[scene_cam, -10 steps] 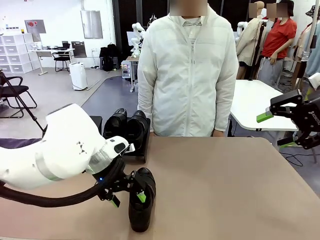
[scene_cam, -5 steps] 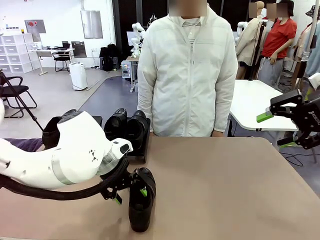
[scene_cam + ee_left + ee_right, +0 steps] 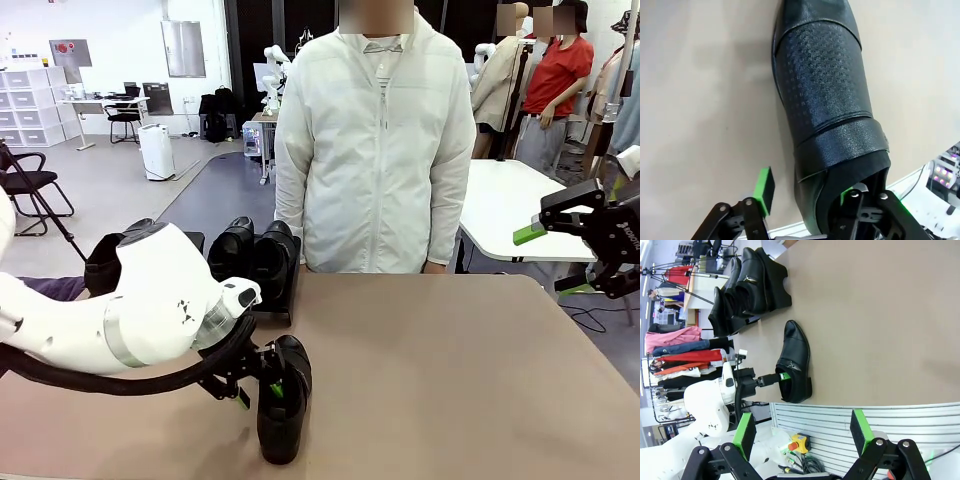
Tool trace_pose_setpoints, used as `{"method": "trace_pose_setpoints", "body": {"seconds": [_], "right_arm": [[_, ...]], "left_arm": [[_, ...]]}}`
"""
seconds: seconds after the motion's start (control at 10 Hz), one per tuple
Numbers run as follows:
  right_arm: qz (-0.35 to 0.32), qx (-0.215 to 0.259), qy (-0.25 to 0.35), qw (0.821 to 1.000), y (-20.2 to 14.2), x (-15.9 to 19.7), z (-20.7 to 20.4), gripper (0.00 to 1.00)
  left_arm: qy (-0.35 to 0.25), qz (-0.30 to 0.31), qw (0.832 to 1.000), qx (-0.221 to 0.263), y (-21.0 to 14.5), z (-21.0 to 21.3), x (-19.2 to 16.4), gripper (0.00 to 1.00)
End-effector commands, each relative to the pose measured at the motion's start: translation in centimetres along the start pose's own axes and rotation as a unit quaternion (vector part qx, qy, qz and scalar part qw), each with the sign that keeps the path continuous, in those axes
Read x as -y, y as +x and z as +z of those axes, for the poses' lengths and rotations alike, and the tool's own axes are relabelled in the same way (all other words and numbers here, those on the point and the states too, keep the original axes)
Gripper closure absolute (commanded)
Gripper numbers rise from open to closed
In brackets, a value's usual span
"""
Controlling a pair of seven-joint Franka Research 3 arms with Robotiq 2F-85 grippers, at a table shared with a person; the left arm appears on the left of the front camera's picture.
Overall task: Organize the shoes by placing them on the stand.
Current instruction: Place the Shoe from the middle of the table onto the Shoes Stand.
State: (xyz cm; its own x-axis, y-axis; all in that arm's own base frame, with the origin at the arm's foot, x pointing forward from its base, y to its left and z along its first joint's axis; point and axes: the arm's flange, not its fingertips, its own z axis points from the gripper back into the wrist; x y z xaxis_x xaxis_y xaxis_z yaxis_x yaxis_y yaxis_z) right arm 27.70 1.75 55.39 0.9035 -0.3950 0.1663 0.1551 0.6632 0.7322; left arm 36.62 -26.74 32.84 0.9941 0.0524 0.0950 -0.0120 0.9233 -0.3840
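Shoe lies on the table, heel end toward the robot's side, toe pointing toward the stand, from which it sits a little apart. Left gripper is at the shoe's opening: one green-padded finger reaches down inside the opening while the other hangs outside the shoe's wall, so the fingers straddle the heel-side leather; they stand apart, and whether they have actually clamped the wall I cannot tell. The left wrist view gives the same picture, with the shoe running up the frame from its opening, textured vamp and strap plainly visible, one pad clear of the leather on the outer side and the second finger sunk in the opening (its pad mostly hidden by the collar). Three more shoes sit together on the stand at the table's far edge, toes up and heels down, just in front of the person in a white jacket who stands behind the table. Right gripper hangs in the air well to the right of the stand, above the table's right edge, fingers wide apart and holding nothing; in the right wrist view its two green pads frame the table, the lone shoe and the stand's shoes beyond.
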Motion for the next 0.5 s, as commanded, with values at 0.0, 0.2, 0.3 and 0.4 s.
{"method": "trace_pose_setpoints", "body": {"seconds": [0.0,0.2,0.3,0.4], "right_arm": [[-0.003,-0.003,0.01,1.0,-0.03,-0.03,0.19,0.0],[-0.003,-0.003,0.01,1.0,-0.03,-0.03,0.19,0.0],[-0.003,-0.003,0.01,1.0,-0.03,-0.03,0.19,0.0],[-0.003,-0.003,0.01,1.0,-0.03,-0.03,0.19,0.0]], "left_arm": [[0.015,0.006,1.0,0.011,0.08,0.52,-0.03,1.0],[0.017,0.001,1.0,0.015,-0.18,0.5,-0.05,1.0],[0.016,-0.004,1.0,0.013,-0.32,0.55,-0.05,1.0],[0.011,-0.014,1.0,0.009,-0.61,0.83,-0.02,1.0]]}}
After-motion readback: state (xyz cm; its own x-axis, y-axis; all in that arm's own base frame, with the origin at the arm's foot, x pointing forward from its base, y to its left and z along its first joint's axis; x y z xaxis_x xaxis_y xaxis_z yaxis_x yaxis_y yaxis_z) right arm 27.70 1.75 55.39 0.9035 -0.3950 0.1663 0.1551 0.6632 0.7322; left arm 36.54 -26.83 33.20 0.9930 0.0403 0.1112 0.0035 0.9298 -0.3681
